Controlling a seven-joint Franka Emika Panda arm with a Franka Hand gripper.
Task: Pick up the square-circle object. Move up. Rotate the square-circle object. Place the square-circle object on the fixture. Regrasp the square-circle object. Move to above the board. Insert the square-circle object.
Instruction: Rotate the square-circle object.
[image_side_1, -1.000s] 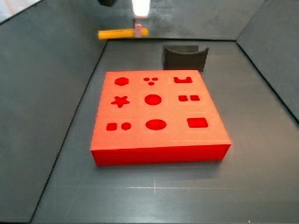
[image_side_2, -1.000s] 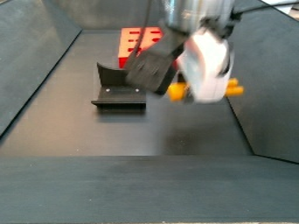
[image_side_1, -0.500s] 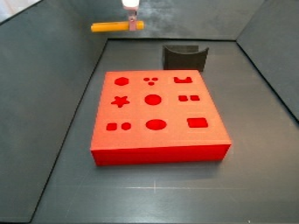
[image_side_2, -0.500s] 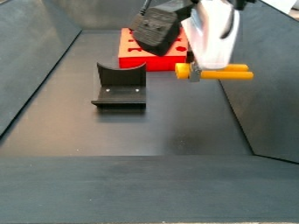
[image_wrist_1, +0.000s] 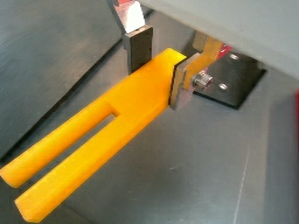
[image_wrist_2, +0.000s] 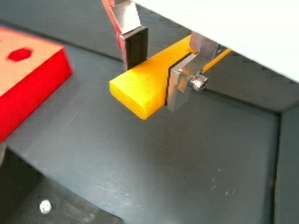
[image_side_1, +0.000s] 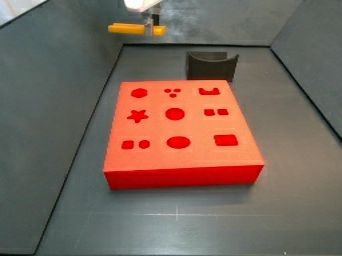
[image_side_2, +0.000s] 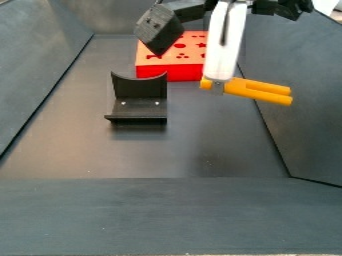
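The square-circle object (image_wrist_1: 93, 140) is a yellow-orange bar with a forked end. My gripper (image_wrist_1: 160, 74) is shut on its solid end, with a silver finger on each side. It also shows in the gripper (image_wrist_2: 158, 72) as a blunt yellow-orange end (image_wrist_2: 142, 89). In one side view the gripper (image_side_1: 147, 20) (image_side_2: 214, 76) holds the object (image_side_1: 135, 30) (image_side_2: 250, 90) high in the air beyond the red board (image_side_1: 181, 130) (image_side_2: 166, 68). The object is about level in the fingers. The dark fixture (image_side_1: 211, 65) (image_side_2: 136, 98) stands on the floor, apart from the object.
Grey walls enclose the dark floor on all sides. In a wrist view the fixture (image_wrist_1: 229, 79) lies below and behind the fingers. A corner of the board (image_wrist_2: 24, 74) shows in a wrist view.
The gripper has risen higher with the object in it. The bar, level before, is still about level and has turned in a side view.
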